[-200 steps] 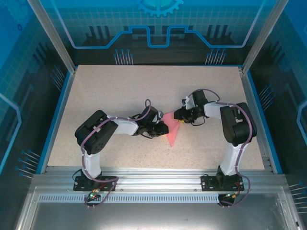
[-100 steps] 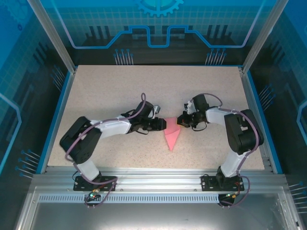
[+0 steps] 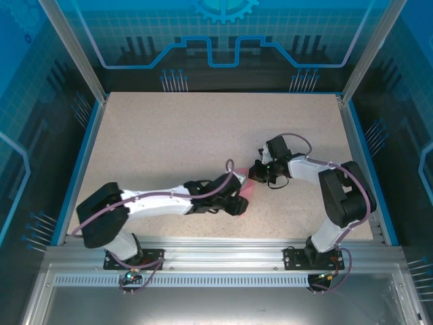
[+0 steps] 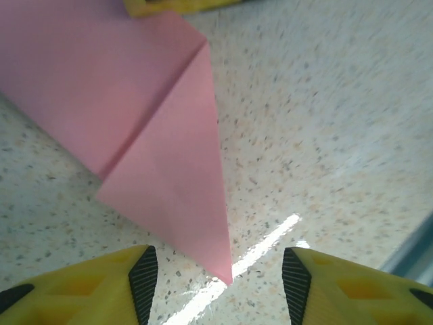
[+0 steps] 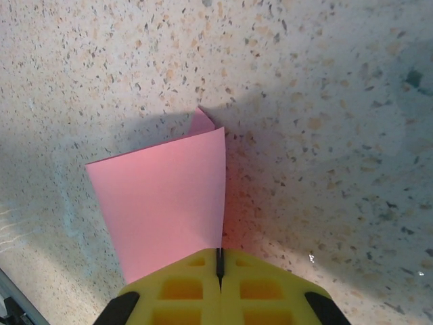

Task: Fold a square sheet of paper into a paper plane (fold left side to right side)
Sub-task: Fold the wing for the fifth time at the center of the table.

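Note:
The pink paper plane [image 3: 248,189] lies flat mid-table as a folded, pointed dart. In the left wrist view its tip [image 4: 229,276] points toward me, with a diagonal crease higher up. My left gripper [image 4: 220,298] is open and low over the table, one black pad [image 4: 143,284] on each side of the tip, neither touching it. In the top view the left gripper [image 3: 237,202] covers the plane's near end. My right gripper [image 5: 219,261] is shut on the far edge of the paper [image 5: 162,203], which rises from the seam between the fingers. From above, the right gripper [image 3: 256,173] sits at the plane's far right corner.
The speckled tabletop [image 3: 169,135] has bare room on all sides of the paper. A blue rim [image 3: 81,162] and metal frame posts bound it. The left arm [image 3: 155,203] lies stretched low across the near part of the table.
My left arm has swung from the paper's left side down to its pointed near end, and its jaws have opened. The right gripper closed on the far edge and has stayed there.

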Available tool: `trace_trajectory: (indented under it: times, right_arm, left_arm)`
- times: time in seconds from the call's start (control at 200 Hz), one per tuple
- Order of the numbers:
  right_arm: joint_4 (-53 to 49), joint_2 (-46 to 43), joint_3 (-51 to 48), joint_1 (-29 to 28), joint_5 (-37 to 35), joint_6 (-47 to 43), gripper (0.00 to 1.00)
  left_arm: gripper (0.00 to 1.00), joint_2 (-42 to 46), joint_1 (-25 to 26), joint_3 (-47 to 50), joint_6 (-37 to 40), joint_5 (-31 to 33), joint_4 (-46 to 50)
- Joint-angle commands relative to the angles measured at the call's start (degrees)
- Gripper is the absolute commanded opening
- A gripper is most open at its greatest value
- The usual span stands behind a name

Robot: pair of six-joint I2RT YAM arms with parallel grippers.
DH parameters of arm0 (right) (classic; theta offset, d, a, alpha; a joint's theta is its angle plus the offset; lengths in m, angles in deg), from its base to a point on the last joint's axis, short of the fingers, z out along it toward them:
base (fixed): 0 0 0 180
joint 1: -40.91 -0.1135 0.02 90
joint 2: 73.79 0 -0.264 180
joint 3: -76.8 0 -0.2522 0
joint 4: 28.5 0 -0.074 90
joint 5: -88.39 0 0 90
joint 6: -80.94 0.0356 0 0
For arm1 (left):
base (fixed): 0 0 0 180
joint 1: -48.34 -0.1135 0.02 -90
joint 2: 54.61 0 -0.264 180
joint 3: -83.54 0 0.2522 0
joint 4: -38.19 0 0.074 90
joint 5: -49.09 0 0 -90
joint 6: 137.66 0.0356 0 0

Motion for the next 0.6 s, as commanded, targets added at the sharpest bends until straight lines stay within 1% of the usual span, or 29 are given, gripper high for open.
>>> trace_trajectory:
  times: [0.0, 0.185, 0.37, 0.595]
  right_arm:
    - [-1.97, -1.09, -0.06, -1.02, -1.08, 1.61, 0.0]
    - [-3.58, -0.86, 0.91, -1.3, -1.4, 2.4, 0.0]
    - [-4.57, -0.62, 1.51, -1.39, -1.41, 2.89, 0.0]
    - [-4.93, -0.52, 1.5, -1.52, -1.46, 3.66, 0.0]
  left_arm:
    - [0.58, -4.1, 1.77, -4.96, 0.48, 9.09, 4.48]
    - [0.61, -9.08, 3.14, -9.83, 0.6, 13.94, 8.15]
    - [0.62, -13.01, 4.6, -13.72, 1.97, 15.5, 10.67]
    - [0.62, -18.06, 5.52, -18.4, 2.86, 17.92, 14.4]
